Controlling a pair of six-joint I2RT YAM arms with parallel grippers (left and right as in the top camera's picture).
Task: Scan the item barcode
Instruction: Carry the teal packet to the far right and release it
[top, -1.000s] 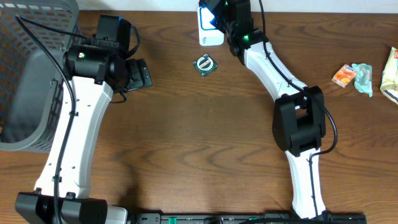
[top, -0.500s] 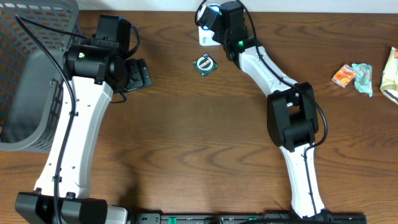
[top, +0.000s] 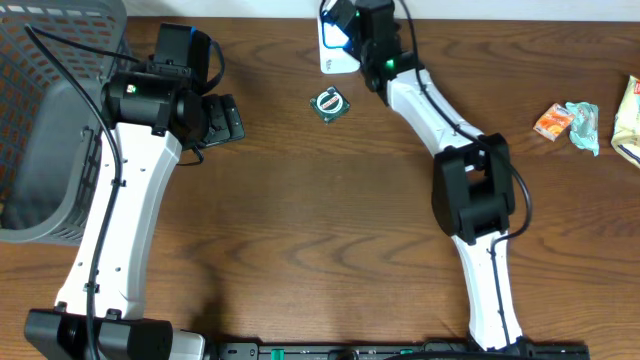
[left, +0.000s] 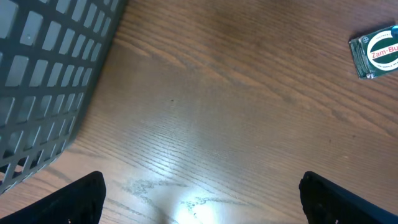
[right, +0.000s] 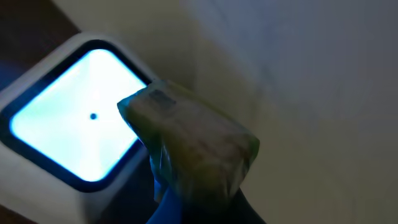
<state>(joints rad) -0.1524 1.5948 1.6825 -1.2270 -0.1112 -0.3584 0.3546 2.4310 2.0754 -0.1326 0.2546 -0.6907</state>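
Wrapped packet (right: 189, 152) pinched in right jaws, facing lit scanner (right: 78, 118)

Dark wooden tabletop (top: 320, 230), grey basket (top: 30, 60) at left, white scanner (top: 335, 60) at far edge, green tin (top: 329, 103) nearby, wrappers (top: 566, 122) far right.

Dark brown wood-grain table (top: 300, 230), grey slatted basket (top: 60, 40) at its left edge, pale strip (top: 520, 8) beyond the far edge, bright glare (left: 186, 202) on the tabletop.
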